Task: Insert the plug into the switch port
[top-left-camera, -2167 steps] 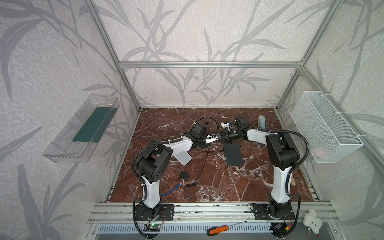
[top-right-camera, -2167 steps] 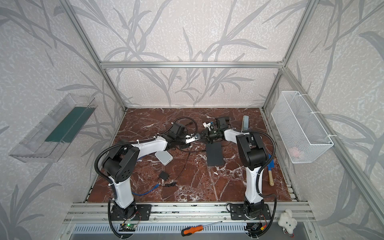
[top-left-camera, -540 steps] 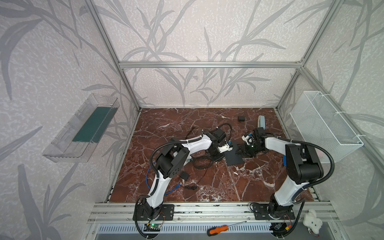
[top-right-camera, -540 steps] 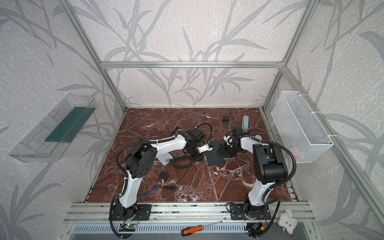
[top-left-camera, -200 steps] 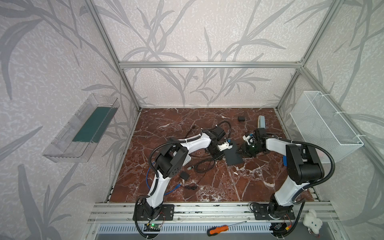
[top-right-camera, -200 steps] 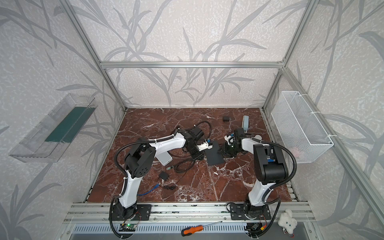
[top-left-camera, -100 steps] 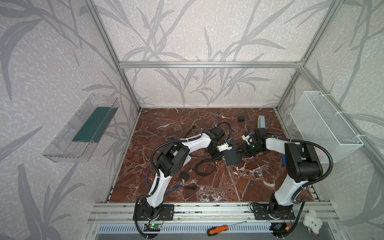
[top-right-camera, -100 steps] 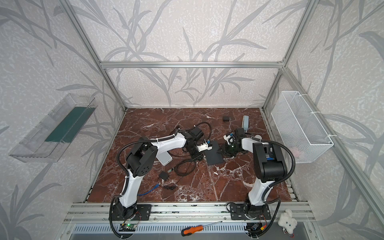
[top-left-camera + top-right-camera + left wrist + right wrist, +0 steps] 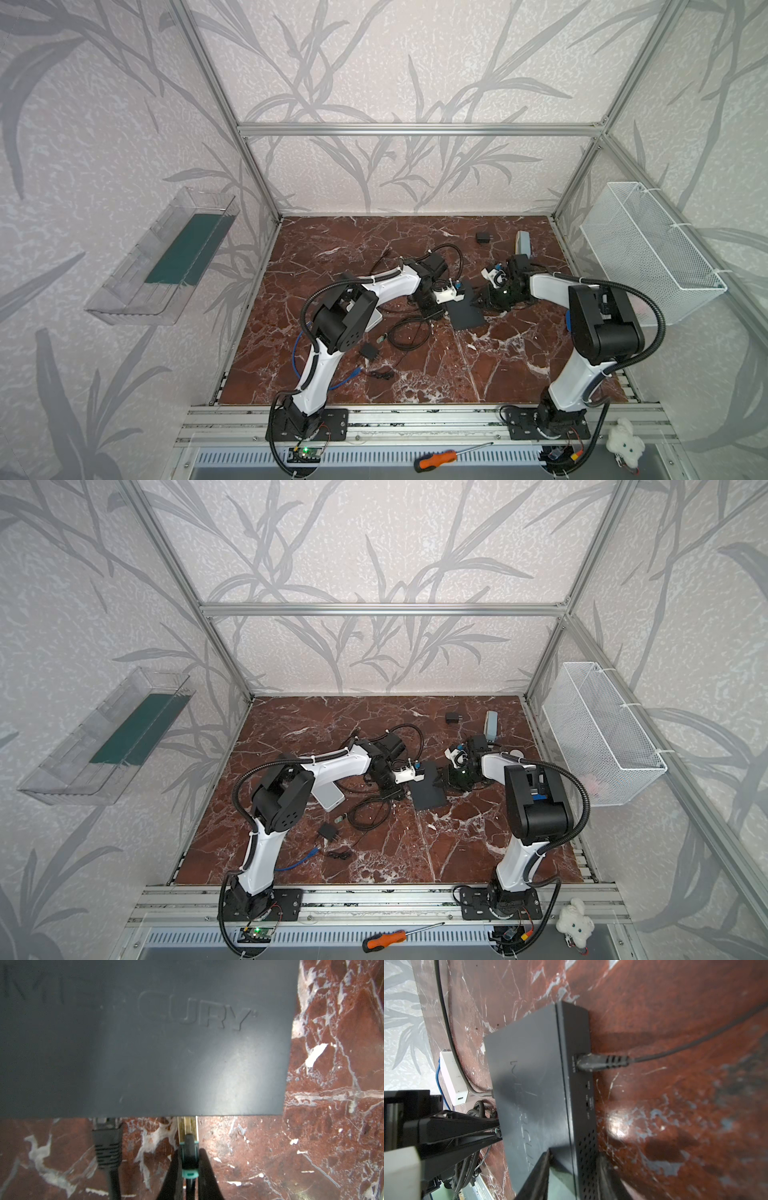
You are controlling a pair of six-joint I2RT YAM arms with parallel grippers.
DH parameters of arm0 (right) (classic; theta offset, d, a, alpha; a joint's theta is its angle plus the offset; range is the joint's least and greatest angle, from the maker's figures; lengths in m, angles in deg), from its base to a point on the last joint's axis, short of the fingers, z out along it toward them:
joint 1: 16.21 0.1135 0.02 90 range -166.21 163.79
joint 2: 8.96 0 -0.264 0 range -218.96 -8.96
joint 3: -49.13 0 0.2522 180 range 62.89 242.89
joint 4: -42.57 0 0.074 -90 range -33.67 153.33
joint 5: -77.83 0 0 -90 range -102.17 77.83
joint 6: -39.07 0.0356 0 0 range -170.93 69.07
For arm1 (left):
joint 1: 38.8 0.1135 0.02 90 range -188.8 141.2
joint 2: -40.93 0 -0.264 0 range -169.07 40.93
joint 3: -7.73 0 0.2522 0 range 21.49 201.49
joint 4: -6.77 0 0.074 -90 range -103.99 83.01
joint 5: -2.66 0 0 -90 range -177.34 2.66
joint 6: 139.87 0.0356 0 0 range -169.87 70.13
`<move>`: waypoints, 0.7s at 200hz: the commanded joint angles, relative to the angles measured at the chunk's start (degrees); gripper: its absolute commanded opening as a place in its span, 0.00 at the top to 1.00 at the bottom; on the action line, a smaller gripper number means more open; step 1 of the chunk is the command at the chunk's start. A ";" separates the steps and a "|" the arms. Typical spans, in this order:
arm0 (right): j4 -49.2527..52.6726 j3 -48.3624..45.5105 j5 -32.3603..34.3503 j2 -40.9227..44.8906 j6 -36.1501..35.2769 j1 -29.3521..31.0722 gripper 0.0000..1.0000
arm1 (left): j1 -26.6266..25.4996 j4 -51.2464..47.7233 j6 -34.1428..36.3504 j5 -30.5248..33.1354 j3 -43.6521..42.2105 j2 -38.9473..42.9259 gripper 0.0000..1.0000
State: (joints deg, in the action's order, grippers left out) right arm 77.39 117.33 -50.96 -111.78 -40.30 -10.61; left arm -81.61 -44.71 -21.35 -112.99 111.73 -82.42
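Observation:
The switch (image 9: 467,313) (image 9: 428,792) is a flat dark grey box with embossed lettering, lying mid-table in both top views. My left gripper (image 9: 189,1153) (image 9: 457,291) (image 9: 422,776) is shut on the plug (image 9: 188,1129). The plug is a clear connector with a black boot and a teal collar. Its front end sits at the switch's side edge (image 9: 187,1114); the switch port itself is hidden under that edge. My right gripper (image 9: 573,1178) (image 9: 482,301) (image 9: 442,785) is shut on the switch's opposite corner (image 9: 560,1157), one finger above it and one below.
A thick black cable (image 9: 107,1147) is plugged in beside the plug, and another (image 9: 602,1061) sits in the vented side. A white box (image 9: 454,1084) (image 9: 330,796), a black cable coil (image 9: 409,332), a small black block (image 9: 369,351) and a blue cable (image 9: 301,860) lie to the left.
Ten seconds ago both grippers met raised over the middle back; now they are down at the switch. Over the last second only the loose cable coil has shifted a little.

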 commanded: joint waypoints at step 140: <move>10.24 1.16 -10.90 -4.55 5.08 8.96 0.67 | -3.25 22.13 -2.48 -3.13 3.77 0.30 1.00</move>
State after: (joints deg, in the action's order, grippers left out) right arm 81.41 122.66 -49.40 -114.93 -38.50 -7.98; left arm -81.79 -42.81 -19.13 -110.74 108.65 -80.41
